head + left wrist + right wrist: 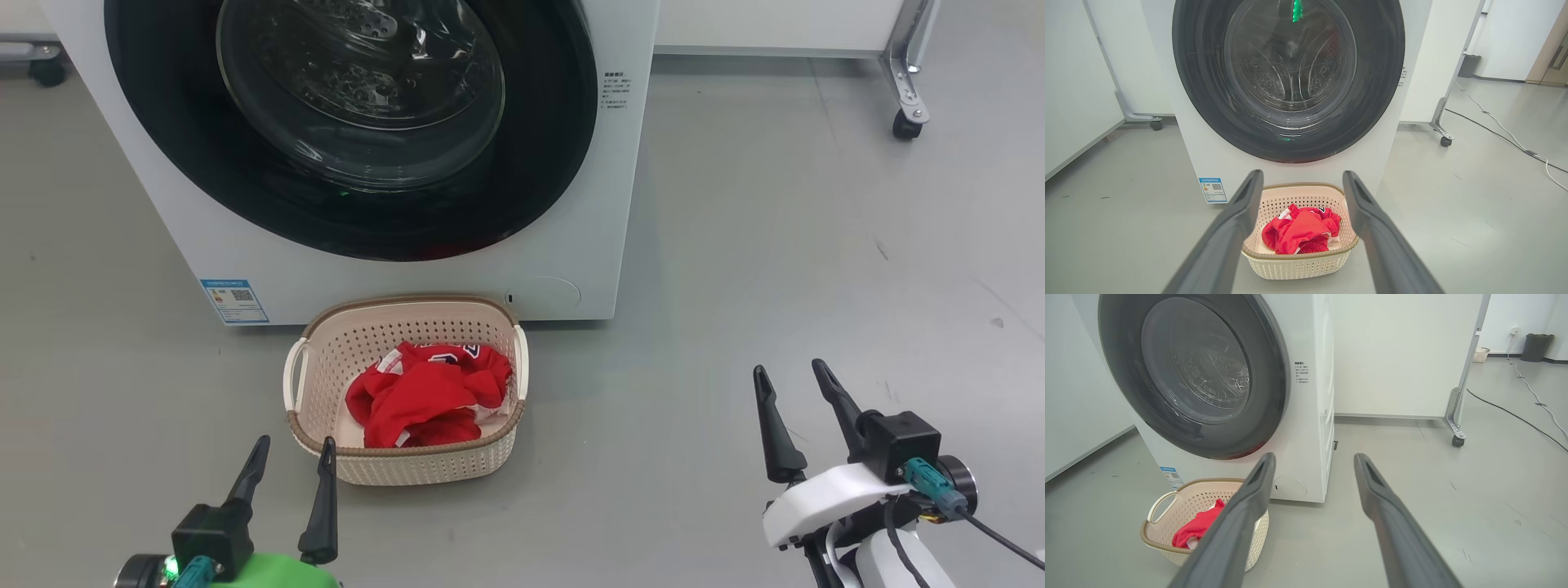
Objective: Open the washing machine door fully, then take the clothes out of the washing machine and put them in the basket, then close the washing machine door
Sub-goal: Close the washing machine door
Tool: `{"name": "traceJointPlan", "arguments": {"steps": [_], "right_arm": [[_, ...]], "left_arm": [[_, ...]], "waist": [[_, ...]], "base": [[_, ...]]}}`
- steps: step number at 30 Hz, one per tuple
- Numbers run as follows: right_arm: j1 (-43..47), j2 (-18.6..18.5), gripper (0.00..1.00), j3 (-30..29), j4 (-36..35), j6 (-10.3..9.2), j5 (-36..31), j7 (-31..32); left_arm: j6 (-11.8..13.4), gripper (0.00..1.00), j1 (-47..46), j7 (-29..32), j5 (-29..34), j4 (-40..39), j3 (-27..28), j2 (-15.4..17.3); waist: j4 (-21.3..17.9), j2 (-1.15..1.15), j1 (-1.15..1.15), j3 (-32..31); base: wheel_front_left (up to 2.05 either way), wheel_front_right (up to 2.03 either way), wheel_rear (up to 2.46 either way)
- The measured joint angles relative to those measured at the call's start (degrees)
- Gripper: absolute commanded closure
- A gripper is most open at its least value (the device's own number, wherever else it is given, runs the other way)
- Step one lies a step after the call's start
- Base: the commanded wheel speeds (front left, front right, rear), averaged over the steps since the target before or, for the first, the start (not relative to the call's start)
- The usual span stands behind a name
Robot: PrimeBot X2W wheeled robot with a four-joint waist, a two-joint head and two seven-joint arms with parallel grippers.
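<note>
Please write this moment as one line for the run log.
washing machine door: shut | clothes: in basket | left gripper: open, empty | right gripper: open, empty

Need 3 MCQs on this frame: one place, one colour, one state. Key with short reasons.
1. Where are the clothes?
A) in the drum
B) in the basket
C) on the floor

2. What colour is the basket's rim?
A) brown
B) blue
C) black

3. The washing machine door is:
A) swung wide open
B) taken off
C) shut

Key:
1. B, the red jersey lies heaped inside the basket.
2. A, a brown woven band tops the cream walls.
3. C, the door sits flush against the washing machine.
</note>
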Motion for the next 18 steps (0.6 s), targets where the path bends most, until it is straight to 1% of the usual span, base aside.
{"name": "traceJointPlan", "arguments": {"steps": [2,8,9,13,14,18], "right_arm": [[0.76,0.04,0.00,0.02,-0.86,-0.35,0.07,0.00],[2.03,0.18,0.00,0.42,-2.48,-0.52,0.07,0.00],[2.36,0.20,0.00,0.46,-2.78,-0.83,0.07,0.00],[3.22,0.29,0.00,0.58,-3.24,-0.88,0.07,0.00],[3.60,0.34,0.00,0.66,-3.75,-1.24,0.07,0.00],[4.09,0.37,0.00,0.85,-4.13,-1.31,0.07,0.00]], "left_arm": [[0.00,0.00,0.34,0.27,-0.05,-0.47,-0.02,0.01],[0.25,0.00,0.88,0.81,-0.18,-1.26,0.40,0.26],[0.25,0.00,0.97,1.00,-0.18,-1.44,0.45,0.33],[0.25,0.00,1.23,1.22,-0.18,-1.72,0.48,0.35],[0.25,0.00,1.38,1.29,-0.18,-1.93,0.52,0.41],[0.26,0.00,1.52,1.78,-0.18,-2.23,0.52,0.48]], "waist": [[-0.23,0.00,0.00,-0.16],[-0.46,0.00,0.00,-0.50],[-0.50,0.00,0.00,-0.54],[-0.58,0.00,0.00,-0.61],[-0.63,0.00,0.00,-0.66],[-0.73,0.00,0.00,-0.70]], "base": [[0.00,0.00,0.00],[0.00,0.00,0.00],[0.00,0.00,0.00],[0.00,0.00,0.00],[0.00,0.00,0.00],[0.00,0.00,0.00]]}}
